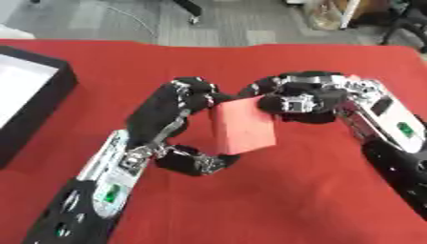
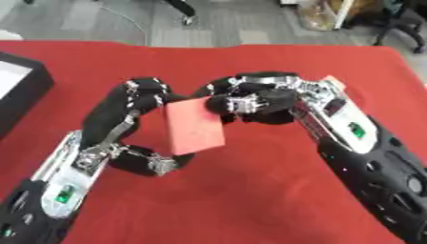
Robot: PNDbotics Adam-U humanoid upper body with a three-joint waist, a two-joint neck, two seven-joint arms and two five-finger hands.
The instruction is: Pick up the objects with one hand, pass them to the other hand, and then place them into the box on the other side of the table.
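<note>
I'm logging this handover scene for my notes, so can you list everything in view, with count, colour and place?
Blocks: two, red-pink, one mid-table, held between both hands above the cloth, the other mostly hidden behind the right wrist.
Box: one, black walls with a white inside, at the table's left edge, partly cut off.
Tablecloth: one, red, covering the table.
Floor: grey, beyond the far edge, with a cable and chair legs.
Left hand: one, black and silver, fingers curled round the block's left side.
Right hand: one, black and silver, fingers pinching the block's upper right corner.
</note>
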